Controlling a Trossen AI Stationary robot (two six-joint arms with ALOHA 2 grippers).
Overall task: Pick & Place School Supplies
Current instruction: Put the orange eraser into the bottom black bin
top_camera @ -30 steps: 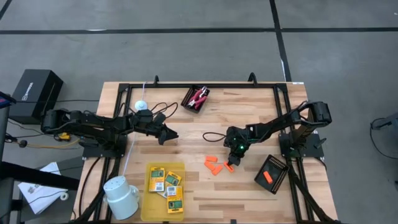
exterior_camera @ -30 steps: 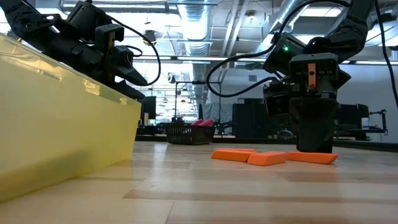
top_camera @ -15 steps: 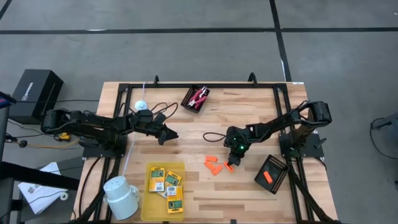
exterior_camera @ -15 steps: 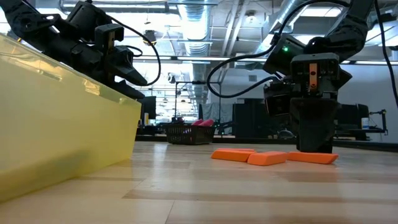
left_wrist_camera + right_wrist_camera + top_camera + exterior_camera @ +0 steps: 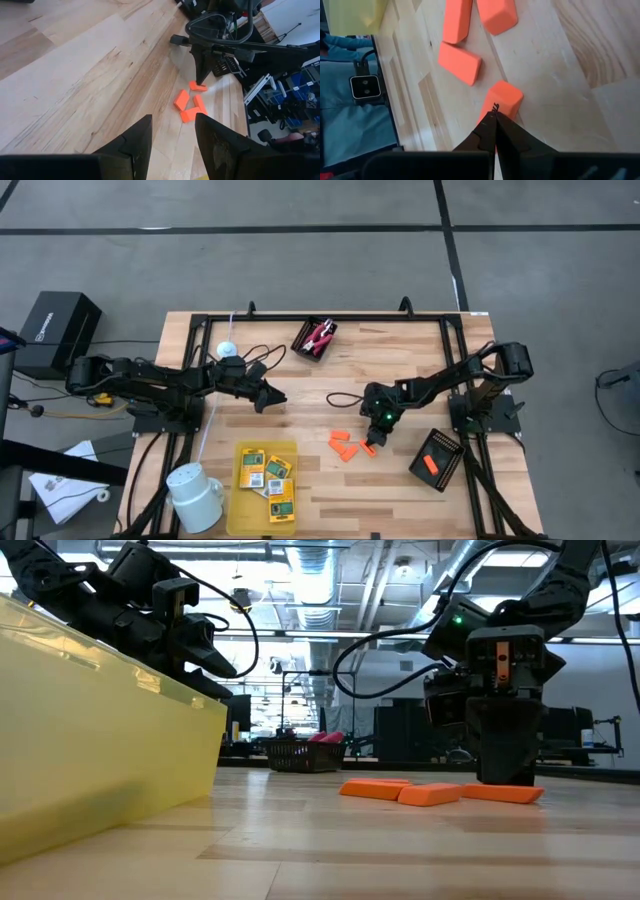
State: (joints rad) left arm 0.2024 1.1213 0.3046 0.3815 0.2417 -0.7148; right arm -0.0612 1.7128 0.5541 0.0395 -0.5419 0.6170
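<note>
Several stubby orange pieces (image 5: 343, 444) lie flat on the wooden table right of centre. My right gripper (image 5: 368, 442) is shut, its tips down at the rightmost orange piece (image 5: 500, 794). My left gripper (image 5: 275, 398) hovers open and empty above the table left of centre, pointing toward the orange pieces (image 5: 190, 105). Yellow-and-green packets (image 5: 266, 473) lie in a yellow tray (image 5: 240, 452) at the near edge. A red-handled scissor-like tool (image 5: 321, 334) rests in a black basket (image 5: 308, 346) at the far side. My right gripper touches one end of the orange piece (image 5: 501, 99) with its shut fingertips (image 5: 490, 120). The fingers slant down from above, from the table's right side. The piece lies flat on the table, not lifted.
A black tray (image 5: 440, 448) holding one orange piece stands at the near right. A white mug (image 5: 195, 490) stands at the near left corner, a small white disc (image 5: 227, 349) at the far left. A black frame runs round the table's edges.
</note>
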